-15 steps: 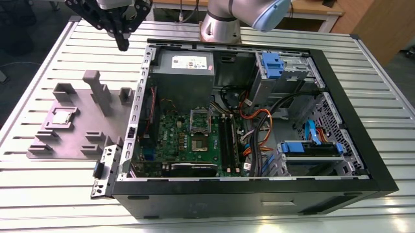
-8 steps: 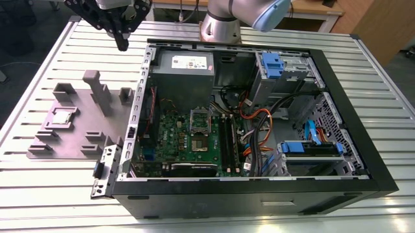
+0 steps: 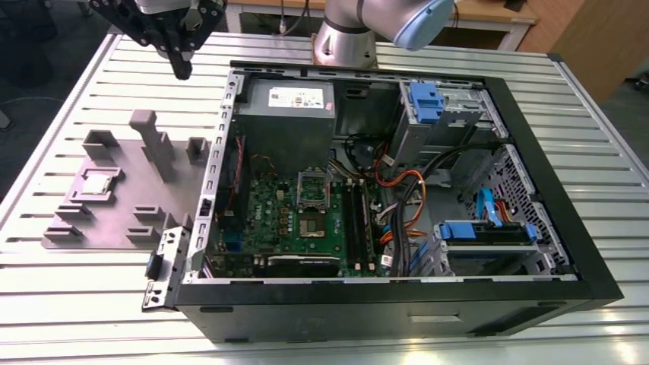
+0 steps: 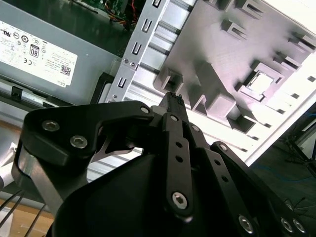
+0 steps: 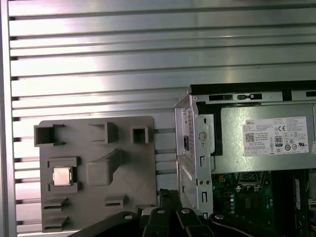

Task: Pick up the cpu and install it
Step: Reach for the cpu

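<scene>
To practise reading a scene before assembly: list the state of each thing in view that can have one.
cpu: seated in its recess on the grey holder, not picked up.
tool: shut, empty, above the table.
computer case: lying open, side panel off.
socket frame: appears swung open.

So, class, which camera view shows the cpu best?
The first wrist view: it looks straight down on the cpu in the grey tray. The exterior view shows it small, slanted; the second wrist view, overbright.
</scene>
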You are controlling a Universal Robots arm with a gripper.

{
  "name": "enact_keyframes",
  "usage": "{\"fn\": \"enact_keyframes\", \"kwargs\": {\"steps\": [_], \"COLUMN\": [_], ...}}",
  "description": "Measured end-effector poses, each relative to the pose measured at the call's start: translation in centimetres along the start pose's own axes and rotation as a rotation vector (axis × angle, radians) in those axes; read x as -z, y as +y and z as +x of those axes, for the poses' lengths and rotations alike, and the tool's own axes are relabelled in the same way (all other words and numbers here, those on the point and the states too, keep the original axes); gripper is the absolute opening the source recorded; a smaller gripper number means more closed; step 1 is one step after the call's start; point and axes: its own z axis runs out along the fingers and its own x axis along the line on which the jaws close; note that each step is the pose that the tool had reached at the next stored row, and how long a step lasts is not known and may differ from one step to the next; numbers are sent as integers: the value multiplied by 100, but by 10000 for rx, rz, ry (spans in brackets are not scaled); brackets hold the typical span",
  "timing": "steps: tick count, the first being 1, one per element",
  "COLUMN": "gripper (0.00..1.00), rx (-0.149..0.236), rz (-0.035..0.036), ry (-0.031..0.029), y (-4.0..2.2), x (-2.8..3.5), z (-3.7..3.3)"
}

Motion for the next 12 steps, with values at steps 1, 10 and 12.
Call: {"fn": "enact_keyframes", "kwargs": {"steps": [1, 10, 12], "gripper": [11, 11, 11], "rx": [0, 0, 0], "rz": [0, -1, 0], "ry": [1, 0, 0], "y": [-1, -3, -3], "x": [0, 1, 1], "z": [7, 45, 49]}}
